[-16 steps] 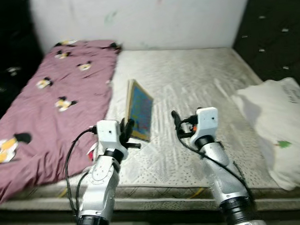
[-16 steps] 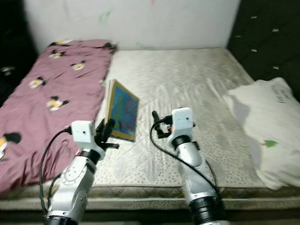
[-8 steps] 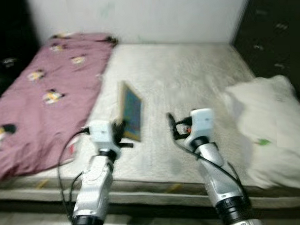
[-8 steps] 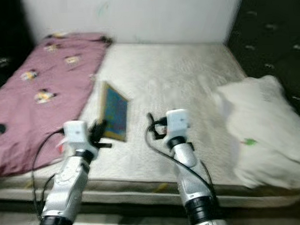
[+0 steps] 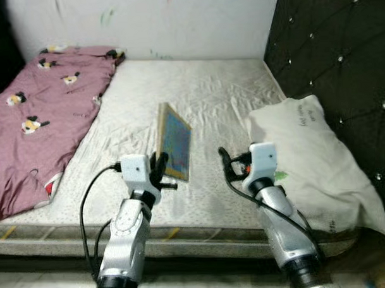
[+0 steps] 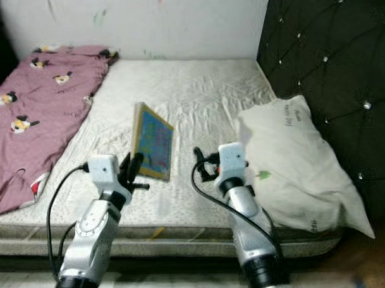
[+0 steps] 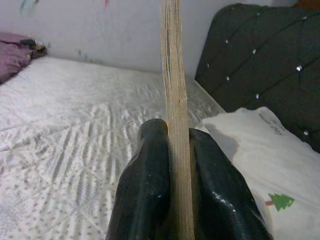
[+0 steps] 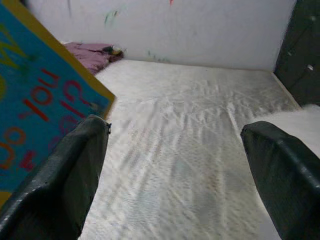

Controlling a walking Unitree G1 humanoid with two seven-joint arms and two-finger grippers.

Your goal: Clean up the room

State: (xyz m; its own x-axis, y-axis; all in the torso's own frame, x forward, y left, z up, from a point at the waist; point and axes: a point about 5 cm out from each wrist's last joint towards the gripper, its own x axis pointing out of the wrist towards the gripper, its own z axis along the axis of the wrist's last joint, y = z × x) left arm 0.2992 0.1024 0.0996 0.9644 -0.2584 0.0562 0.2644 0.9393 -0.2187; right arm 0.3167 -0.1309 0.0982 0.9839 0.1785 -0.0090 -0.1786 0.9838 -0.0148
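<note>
Nearest the camera, both silver arms reach forward over the front edge of a bed. The left hand is clamped on the lower edge of a book, one black finger pressed to each side of it; in the left wrist view the fingers squeeze the pale page block between them. The book stands nearly upright above the mattress, held off its surface, with its blue cover and yellow border turned toward the robot's right. In the right wrist view that cover carries red lettering, which is too partial to read.

The right hand hovers just beside the book, on its cover side, without touching it. Its fingers are spread wide and hold nothing.

To the right of the right arm, a white pillow lies on the mattress against a dark tufted headboard, with a small green tree mark on its near part. The mattress itself is bare, off-white and patterned, with wrinkles across its middle.

Farther off on the left, a maroon blanket with cartoon-mouse prints covers that side of the bed and runs back to the far corner. Behind the bed stands a white wall with a few small coloured smudges.
</note>
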